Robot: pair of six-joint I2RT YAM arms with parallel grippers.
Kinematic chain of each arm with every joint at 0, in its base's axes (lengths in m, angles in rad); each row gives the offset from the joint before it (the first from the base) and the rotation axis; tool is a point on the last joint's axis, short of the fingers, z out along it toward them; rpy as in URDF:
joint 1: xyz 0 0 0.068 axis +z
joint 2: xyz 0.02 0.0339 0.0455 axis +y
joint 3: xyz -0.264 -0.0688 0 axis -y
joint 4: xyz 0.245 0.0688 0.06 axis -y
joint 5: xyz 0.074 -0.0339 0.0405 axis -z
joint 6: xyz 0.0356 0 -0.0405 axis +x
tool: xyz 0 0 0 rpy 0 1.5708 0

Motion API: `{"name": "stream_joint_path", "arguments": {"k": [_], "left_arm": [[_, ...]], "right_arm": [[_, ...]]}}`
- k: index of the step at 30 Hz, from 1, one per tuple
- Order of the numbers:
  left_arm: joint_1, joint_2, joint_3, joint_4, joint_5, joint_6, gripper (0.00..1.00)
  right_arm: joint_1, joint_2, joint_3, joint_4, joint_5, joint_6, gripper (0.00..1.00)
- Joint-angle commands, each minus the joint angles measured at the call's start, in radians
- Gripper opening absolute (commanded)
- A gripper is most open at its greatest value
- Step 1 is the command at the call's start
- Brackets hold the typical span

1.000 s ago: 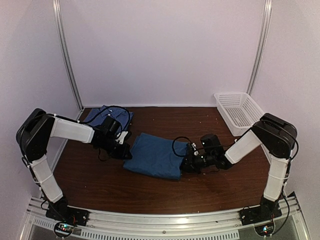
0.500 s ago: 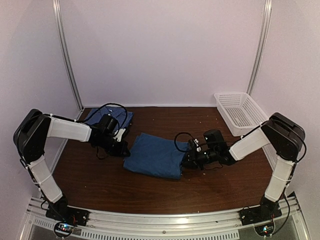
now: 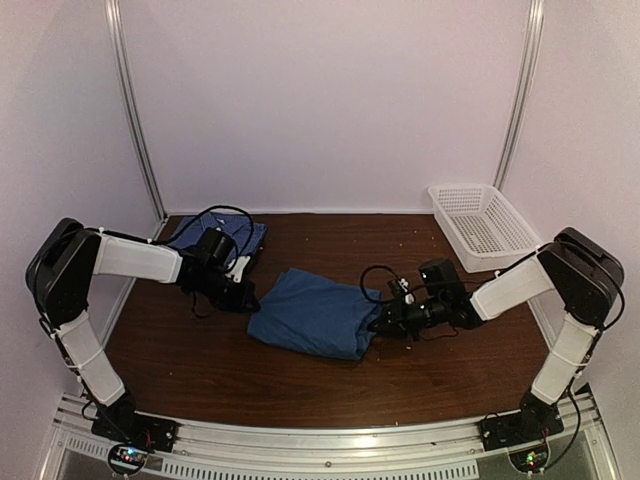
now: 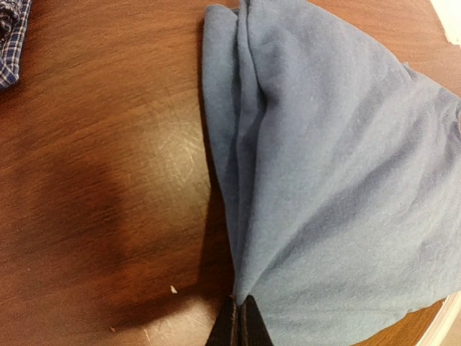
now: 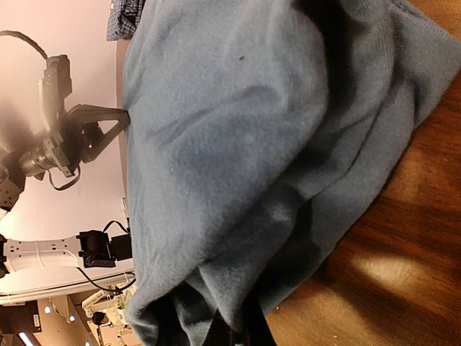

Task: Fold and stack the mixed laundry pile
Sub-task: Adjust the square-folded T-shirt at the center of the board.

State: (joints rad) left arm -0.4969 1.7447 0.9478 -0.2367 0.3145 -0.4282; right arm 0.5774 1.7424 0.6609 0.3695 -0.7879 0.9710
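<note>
L to R: checked shirt, behind and left of the t-shirt. Left gripper, jaws pinched on t-shirt's left edge. Teal t-shirt, folded, ends apparently raised slightly. Right gripper, jaws clamped on t-shirt's right edge. Basket, well right of t-shirt.

The t-shirt lies mid-way across the table between left gripper and right gripper — collared shirt behind-left, basket far right.
</note>
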Motion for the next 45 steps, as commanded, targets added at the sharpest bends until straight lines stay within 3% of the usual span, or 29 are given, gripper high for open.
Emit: {"name": "stream_joint_path", "arguments": {"k": [1,6,12,17,21,24,28,30,32,41,45], "left_arm": [[0.021,-0.019,-0.001,0.005,-0.028,0.013,0.0],[0.017,0.001,-0.001,0.038,0.043,0.014,0.0],[-0.014,0.017,0.0,0.054,0.078,0.013,0.23],[-0.02,0.013,-0.036,0.056,0.085,-0.009,0.27],[-0.042,-0.027,-0.076,0.039,0.085,-0.013,0.27],[-0.045,-0.084,-0.107,0.015,0.058,-0.02,0.26],[-0.042,-0.191,-0.105,-0.017,-0.053,-0.032,0.42],[-0.035,-0.209,-0.078,0.0,-0.077,-0.025,0.5],[-0.026,-0.184,-0.031,0.034,-0.066,-0.012,0.52],[-0.024,0.135,0.336,0.096,0.076,0.076,0.51],[-0.025,0.262,0.43,0.112,0.131,0.066,0.48]], "right_arm": [[-0.008,-0.017,-0.029,-0.048,-0.012,-0.035,0.0],[-0.008,0.019,-0.03,0.02,-0.013,-0.016,0.0],[0.008,0.13,0.01,0.096,-0.02,0.004,0.02],[-0.017,0.198,0.049,0.089,-0.015,-0.027,0.04],[-0.058,0.16,0.091,-0.045,-0.005,-0.121,0.1],[-0.083,0.077,0.1,-0.231,0.023,-0.237,0.2],[-0.125,-0.064,0.121,-0.444,0.096,-0.364,0.37],[-0.137,-0.113,0.156,-0.496,0.129,-0.401,0.41],[-0.141,-0.122,0.213,-0.521,0.15,-0.424,0.4],[-0.137,0.074,0.437,-0.43,0.019,-0.421,0.3],[-0.134,0.204,0.519,-0.393,-0.026,-0.417,0.26]]}}
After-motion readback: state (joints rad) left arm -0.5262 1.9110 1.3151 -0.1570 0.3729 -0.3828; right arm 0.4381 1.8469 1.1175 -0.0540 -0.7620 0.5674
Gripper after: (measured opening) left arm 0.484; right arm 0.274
